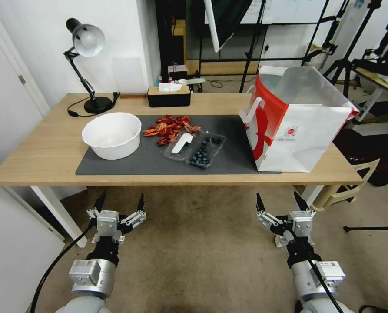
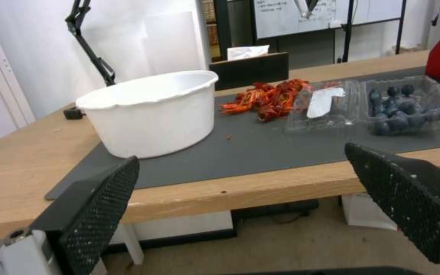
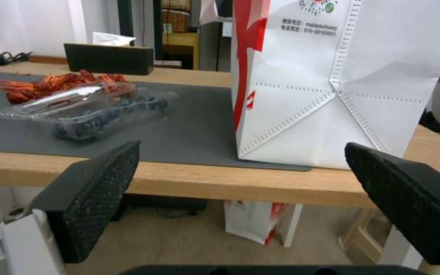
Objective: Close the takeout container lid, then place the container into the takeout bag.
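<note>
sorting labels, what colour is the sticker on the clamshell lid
White, on the clear lid; the left wrist view shows it best.

takeout bag [image 3: 332, 76] top cropped, logo text illegible

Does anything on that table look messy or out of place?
Yes: a heap of red crayfish lies loose on the dark mat, on no plate, between the white bowl and the takeout container, which lies flat open with its blueberries uncovered. The takeout bag stands upright and open.
</note>
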Available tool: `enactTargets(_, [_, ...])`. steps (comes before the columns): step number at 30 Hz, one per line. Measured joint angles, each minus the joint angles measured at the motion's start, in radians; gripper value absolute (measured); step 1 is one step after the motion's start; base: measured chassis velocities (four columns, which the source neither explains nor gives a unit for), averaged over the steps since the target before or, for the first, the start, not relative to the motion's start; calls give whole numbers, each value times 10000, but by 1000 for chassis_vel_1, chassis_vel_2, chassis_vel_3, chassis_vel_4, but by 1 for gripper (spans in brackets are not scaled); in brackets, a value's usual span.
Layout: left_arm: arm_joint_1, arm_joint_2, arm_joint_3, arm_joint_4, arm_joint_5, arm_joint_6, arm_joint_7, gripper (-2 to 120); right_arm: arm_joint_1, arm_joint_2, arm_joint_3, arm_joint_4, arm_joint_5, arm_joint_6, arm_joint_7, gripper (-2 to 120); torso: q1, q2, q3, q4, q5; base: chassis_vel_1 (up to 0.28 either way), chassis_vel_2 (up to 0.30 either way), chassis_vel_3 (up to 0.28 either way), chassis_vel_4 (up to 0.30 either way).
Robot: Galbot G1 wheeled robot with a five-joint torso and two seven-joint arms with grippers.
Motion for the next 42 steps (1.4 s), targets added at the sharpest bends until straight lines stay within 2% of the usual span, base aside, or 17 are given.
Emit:
enactTargets(12, [0, 0, 0, 0, 0, 0, 0, 100, 1, 2, -7, 0, -4, 0, 0, 100, 0, 0, 0, 0, 0, 0, 0, 0, 0])
enactTargets(16, [-16, 40, 122, -30, -106, 46, -193, 100, 107, 217, -493, -169, -355, -168, -76, 100, 0, 1, 0, 0, -2, 0, 0, 0, 0])
enactTargets(18, [-111, 233, 657, -309, -548, 259, -988, 100, 339, 676, -1528, -551, -1111, -579, -302, 100, 0, 0, 0, 0, -2, 0, 0, 0, 0])
enactTargets(19, [-144, 299, 851, -411, -709, 344, -1280, 100, 410, 829, -1859, -675, -1357, -719, -371, 100, 0, 0, 0, -1, -2, 0, 0, 0, 0])
enactTargets(20, [-144, 299, 851, -411, -709, 344, -1280, 100, 410, 829, -1859, -675, -1357, -719, -371, 100, 0, 0, 0, -1, -2, 0, 0, 0, 0])
enactTargets(21, [-202, 409, 1146, -567, -959, 471, -1737, 100, 494, 1003, -2251, -807, -1622, -858, -465, 100, 0, 0, 0, 3, 6, 0, 0, 0, 0])
enactTargets(23, [-306, 615, 1698, -856, -1429, 701, -2575, 100, 589, 1075, -2357, -929, -1719, -783, -572, 100, 0, 0, 0, 0, -4, 0, 0, 0, 0])
enactTargets(26, [-476, 706, 1980, -928, -1805, 424, -2894, 100, 652, 1074, -2352, -964, -1710, -643, -595, 100, 0, 0, 0, -2, -1, 0, 0, 0, 0])
enactTargets(42, [-484, 721, 1926, -780, -1853, 111, -2751, 100, 901, 1080, -2254, -1052, -1580, -361, -547, 100, 0, 0, 0, 0, 0, 0, 0, 0, 0])
